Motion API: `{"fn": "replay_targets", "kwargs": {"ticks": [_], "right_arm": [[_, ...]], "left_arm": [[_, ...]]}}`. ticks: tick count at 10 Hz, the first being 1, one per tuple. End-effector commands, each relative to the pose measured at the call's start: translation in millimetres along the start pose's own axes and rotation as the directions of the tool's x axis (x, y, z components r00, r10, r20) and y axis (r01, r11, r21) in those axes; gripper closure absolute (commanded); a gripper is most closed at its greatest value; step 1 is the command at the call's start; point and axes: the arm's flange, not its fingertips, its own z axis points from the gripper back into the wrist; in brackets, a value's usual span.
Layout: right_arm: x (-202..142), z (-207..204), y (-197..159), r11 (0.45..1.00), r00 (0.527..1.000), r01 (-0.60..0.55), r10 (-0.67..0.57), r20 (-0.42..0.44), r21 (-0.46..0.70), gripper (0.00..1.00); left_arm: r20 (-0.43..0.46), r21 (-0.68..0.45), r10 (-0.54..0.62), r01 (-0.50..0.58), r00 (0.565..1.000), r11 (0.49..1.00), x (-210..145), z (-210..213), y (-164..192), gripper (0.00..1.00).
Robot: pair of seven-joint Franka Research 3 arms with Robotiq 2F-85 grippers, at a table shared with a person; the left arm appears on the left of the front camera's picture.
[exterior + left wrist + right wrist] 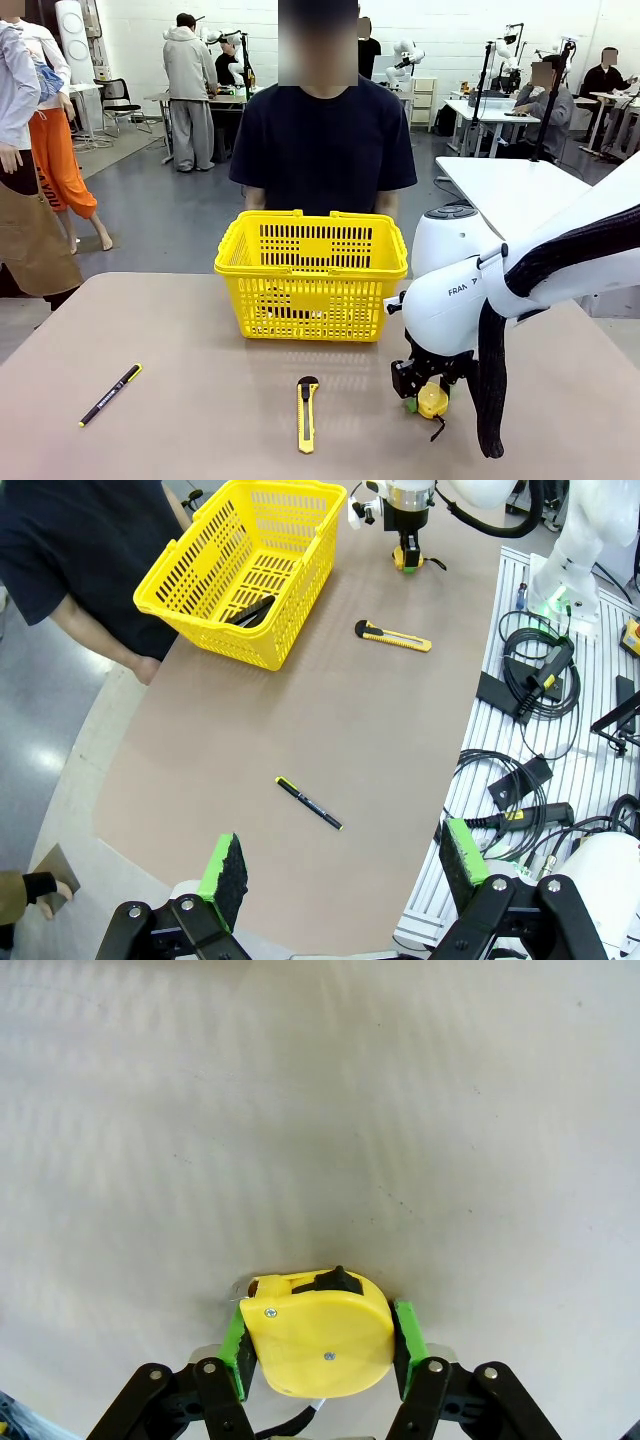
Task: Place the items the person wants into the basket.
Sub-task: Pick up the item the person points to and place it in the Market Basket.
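My right gripper (424, 401) is shut on the rounded yellow tape measure (433, 400) low over the table's front right, its black strap hanging below. In the right wrist view the green pads (236, 1345) clamp both sides of the tape measure (312, 1342). The yellow basket (312, 292) stands at the far middle in front of the person (325, 140) in the navy T-shirt. Inside the basket (205, 605) lies the dark stapler (250, 610). The marker lies front left. My left gripper (345, 865) hangs open high above the near table edge, holding nothing.
A yellow-and-black utility knife (307, 413) lies front centre, left of my right gripper. A thin black marker with yellow ends (110, 395) lies front left. Cables and black boxes (530, 680) sit on the rail beside the table.
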Motion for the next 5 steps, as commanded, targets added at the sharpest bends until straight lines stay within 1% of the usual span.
{"fn": "replay_targets", "kwargs": {"ticks": [1, 2, 3, 4, 5], "right_arm": [[2.4, 0.4, -1.6, 1.000, 1.000, -0.013, 0.012, -0.010, -0.018, 0.84], [-1.6, 5.3, 1.0, 1.000, 1.000, -0.014, 0.014, -0.005, -0.020, 0.93], [-13.3, 24.7, 6.3, 1.000, 1.000, -0.006, 0.007, 0.024, -0.031, 1.00], [-28.6, 56.0, 12.1, 0.999, 0.999, 0.034, -0.033, 0.029, -0.014, 1.00], [-45.0, 95.5, 16.3, 0.999, 0.998, 0.049, -0.049, 0.034, 0.005, 1.00]], "left_arm": [[0.007, -0.004, -0.005, 0.005, 1.000, 1.000, 0.1, 0.2, -0.6, 0.00], [0.007, -0.004, -0.005, 0.005, 1.000, 1.000, 0.1, 0.2, -0.6, 0.00], [0.007, -0.004, -0.005, 0.005, 1.000, 1.000, 0.1, 0.2, -0.6, 0.00], [0.007, -0.004, -0.005, 0.005, 1.000, 1.000, 0.1, 0.2, -0.6, 0.00], [0.007, -0.004, -0.005, 0.005, 1.000, 1.000, 0.1, 0.2, -0.6, 0.00]]}}
